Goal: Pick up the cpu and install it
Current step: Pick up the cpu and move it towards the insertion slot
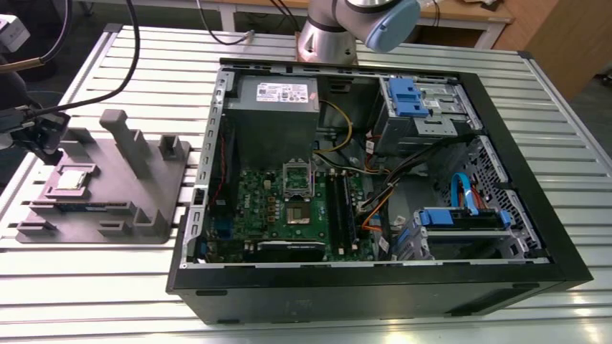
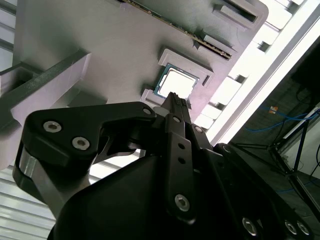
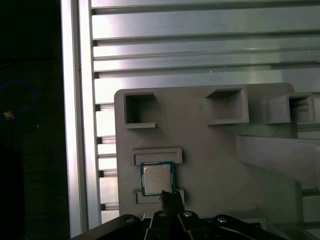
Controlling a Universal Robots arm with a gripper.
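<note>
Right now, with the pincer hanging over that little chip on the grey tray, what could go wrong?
1. The pincer seems to sit over the edge of the cpu, not its middle; coming down there, it might strike the raised lip of the tray or tip the chip.
2. Tall posts stand close by on the tray; the arm could knock them.

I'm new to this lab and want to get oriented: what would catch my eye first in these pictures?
The open computer case dominates the middle of the exterior view, its green motherboard exposed. At the exterior view's left, a grey tray on the slatted table holds the cpu. In the first wrist view the gripper hangs close by the cpu.
</note>
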